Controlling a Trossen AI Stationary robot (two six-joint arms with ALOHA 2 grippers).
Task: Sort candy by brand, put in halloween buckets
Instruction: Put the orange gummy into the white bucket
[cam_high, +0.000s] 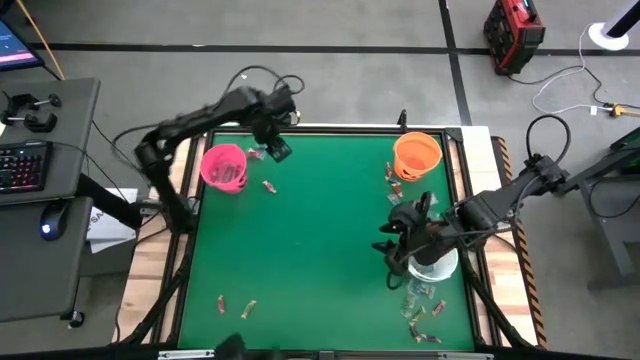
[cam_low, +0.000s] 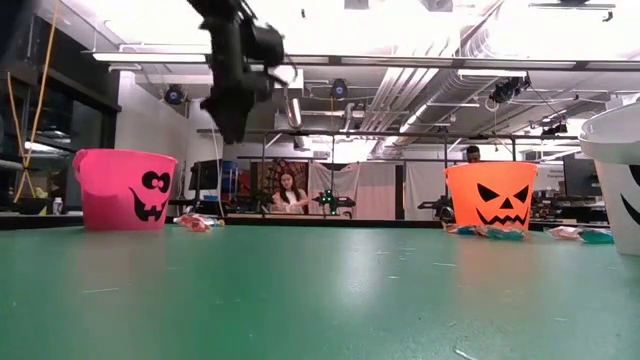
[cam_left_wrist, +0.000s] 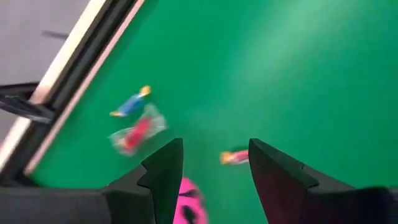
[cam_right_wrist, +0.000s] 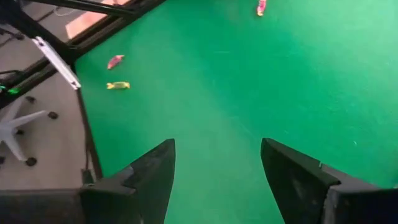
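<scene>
The left claw (cam_high: 278, 150) hangs above the far left part of the green surface (cam_high: 320, 250), just beside the pink bucket (cam_high: 224, 166); its fingers stand apart with nothing between them. In the left wrist view a red-orange candy (cam_left_wrist: 234, 157) lies on the surface in the gap ahead of the fingertips, with its long axis across the opening, and two more candies (cam_left_wrist: 134, 127) lie off to one side, close to the surface's edge. This is probably the piece near the pink bucket in the high view, so the left arm is clearly nearer. The right claw (cam_high: 405, 240) is also open and empty, beside the white bucket (cam_high: 438, 265), far from this candy.
</scene>
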